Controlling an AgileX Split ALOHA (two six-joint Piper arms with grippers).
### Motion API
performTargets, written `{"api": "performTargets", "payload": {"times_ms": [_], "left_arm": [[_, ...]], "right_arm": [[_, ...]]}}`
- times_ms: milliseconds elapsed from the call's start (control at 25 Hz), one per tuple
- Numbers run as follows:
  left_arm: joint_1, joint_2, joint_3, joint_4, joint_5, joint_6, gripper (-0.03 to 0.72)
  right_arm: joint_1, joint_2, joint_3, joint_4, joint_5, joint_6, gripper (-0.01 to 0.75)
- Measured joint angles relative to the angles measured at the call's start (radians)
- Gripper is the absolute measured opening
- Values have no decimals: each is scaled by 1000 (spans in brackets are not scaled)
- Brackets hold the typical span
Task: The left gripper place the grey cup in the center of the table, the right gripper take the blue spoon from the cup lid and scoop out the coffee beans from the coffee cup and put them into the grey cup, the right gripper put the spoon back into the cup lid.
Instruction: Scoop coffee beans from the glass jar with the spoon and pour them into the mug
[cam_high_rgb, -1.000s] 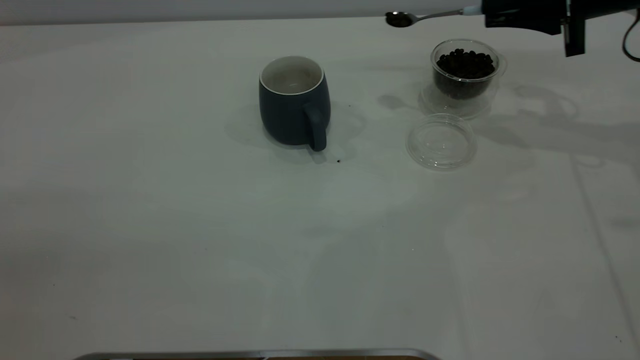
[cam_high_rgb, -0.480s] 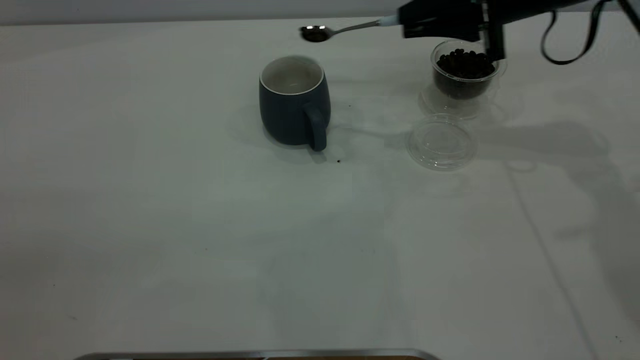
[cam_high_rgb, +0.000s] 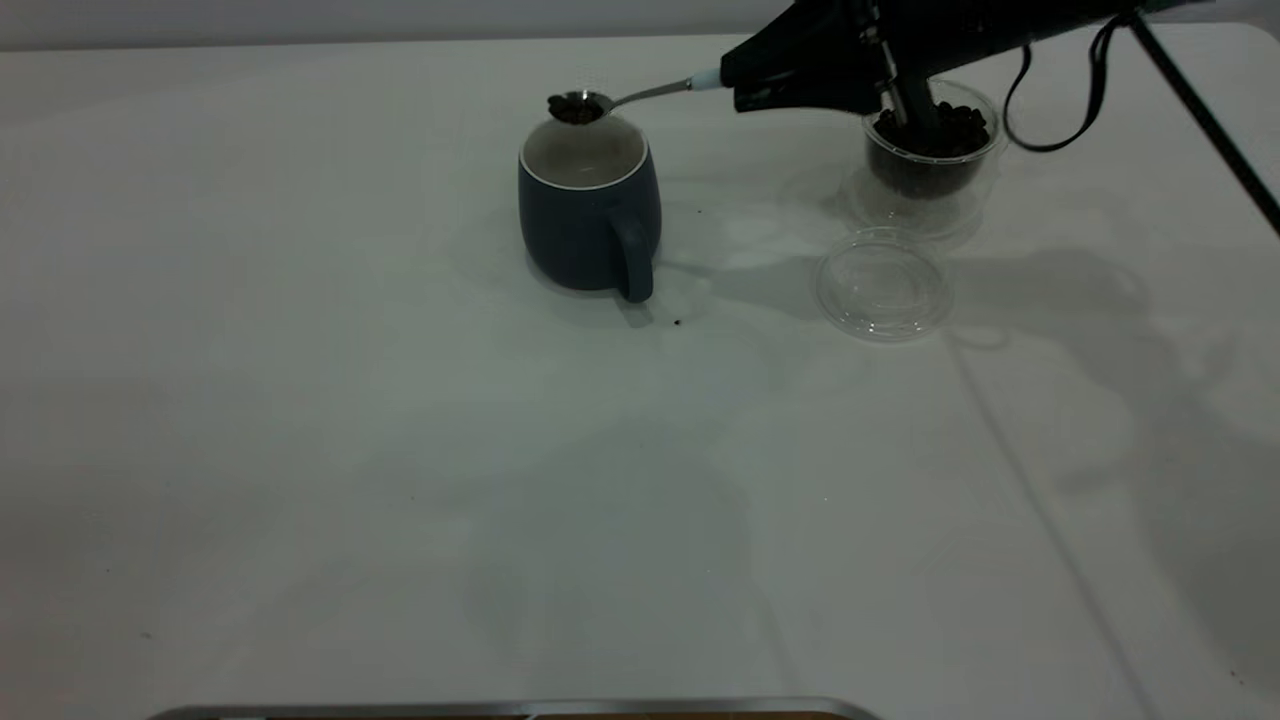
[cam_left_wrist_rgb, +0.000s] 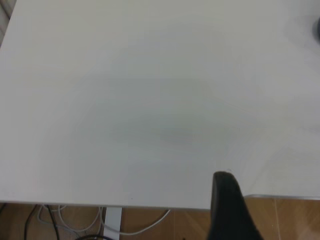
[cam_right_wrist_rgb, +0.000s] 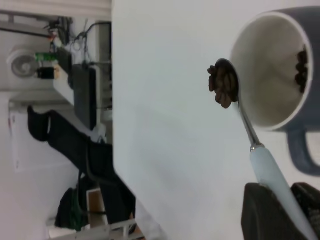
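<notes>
The grey cup (cam_high_rgb: 590, 200) stands upright near the middle of the table (cam_high_rgb: 300, 450), handle towards the camera. My right gripper (cam_high_rgb: 745, 85) is shut on the pale handle of the blue spoon (cam_high_rgb: 640, 97), held about level. The spoon's bowl, heaped with coffee beans (cam_high_rgb: 576, 108), hovers at the cup's far rim. In the right wrist view the loaded spoon (cam_right_wrist_rgb: 265, 165) sits beside the cup (cam_right_wrist_rgb: 260, 95), which has a few beans inside, and my right gripper (cam_right_wrist_rgb: 285, 192) clamps the handle. The coffee cup (cam_high_rgb: 930, 165) with beans stands behind the arm. The cup lid (cam_high_rgb: 883, 282) lies bare. My left gripper (cam_left_wrist_rgb: 227, 200) is parked over the table's edge.
A tiny dark speck (cam_high_rgb: 677, 322) lies just in front of the grey cup's handle. The right arm's cable (cam_high_rgb: 1060, 120) loops just right of the coffee cup. A metal strip (cam_high_rgb: 500, 709) runs along the table's near edge. Beyond the far edge are equipment and cables (cam_right_wrist_rgb: 75, 90).
My right gripper carried the loaded spoon leftwards and slightly down, from the coffee cup's side to the grey cup's far rim. The arm now crosses in front of the coffee cup.
</notes>
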Motion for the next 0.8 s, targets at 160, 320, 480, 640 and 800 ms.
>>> {"api": "performTargets", "payload": {"times_ms": [160,320,480,640,800], "left_arm": [[0,0,0,0,0,0,497],[0,0,0,0,0,0,497],[0,0,0,0,0,0,497],[0,0,0,0,0,0,497],[0,0,0,0,0,0,497]], "right_arm": [[10,20,0,13,-55,-41,105],[10,22,0,34,-116,-89,105],[10,22,0,60,-122,-205,105],[10,22,0,59,-120,-310,105],[10,20,0,31,-120,-382,105]]}}
